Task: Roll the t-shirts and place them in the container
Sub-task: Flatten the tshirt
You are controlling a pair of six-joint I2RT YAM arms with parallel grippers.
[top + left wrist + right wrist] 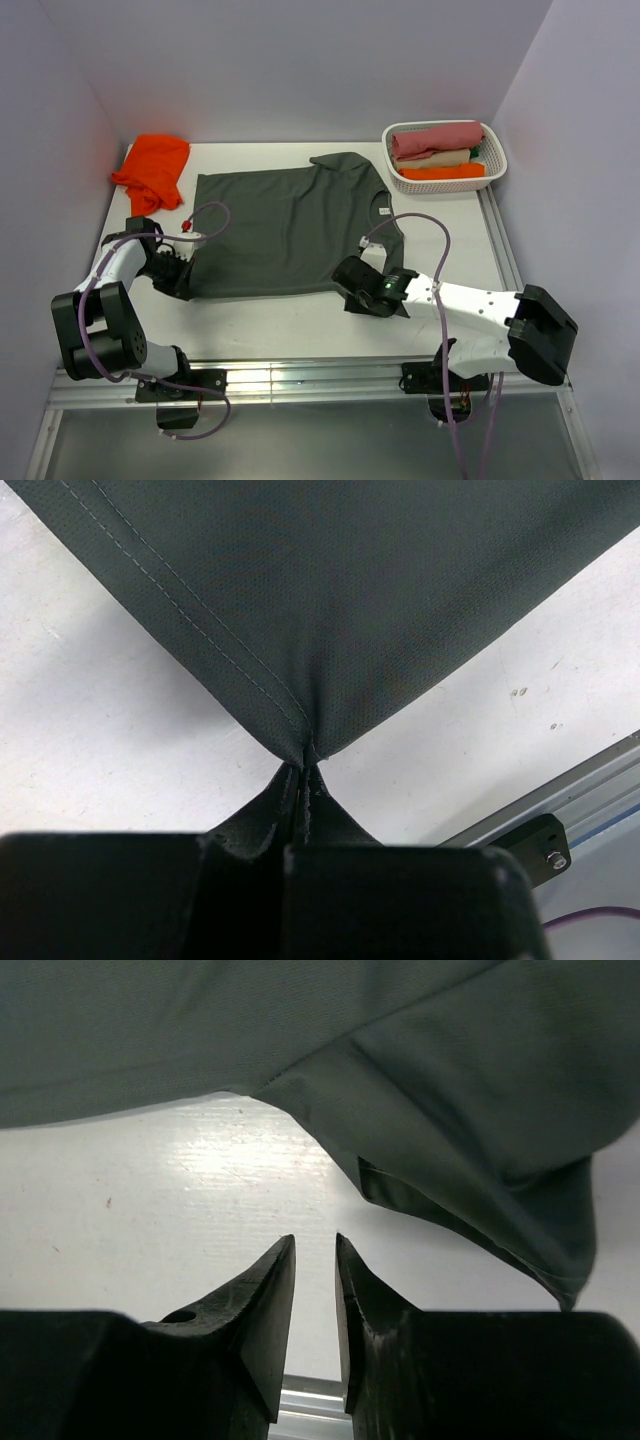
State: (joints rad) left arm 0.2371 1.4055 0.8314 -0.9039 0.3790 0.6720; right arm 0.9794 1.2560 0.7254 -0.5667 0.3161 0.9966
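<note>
I see my left pincer (303, 780) clamped on the grey t-shirt (285, 230) hem corner. My right pincer (315, 1290) is narrowly parted, empty, over worktop (150, 1190) just beside its sleeve.

This is a robotics lab test cell, not a home. A bare white counter (300, 325) is boxed in by plain pale walls (300, 70), with an aluminium frame rail (300, 385) along its near edge. The left arm (110, 268) and right arm (470, 305) are bolted there, trailing loose purple cables (415, 215). The only domestic things are a charcoal t-shirt (290, 230), an orange cloth and a white basket (445, 184) of rolled clothes.
</note>
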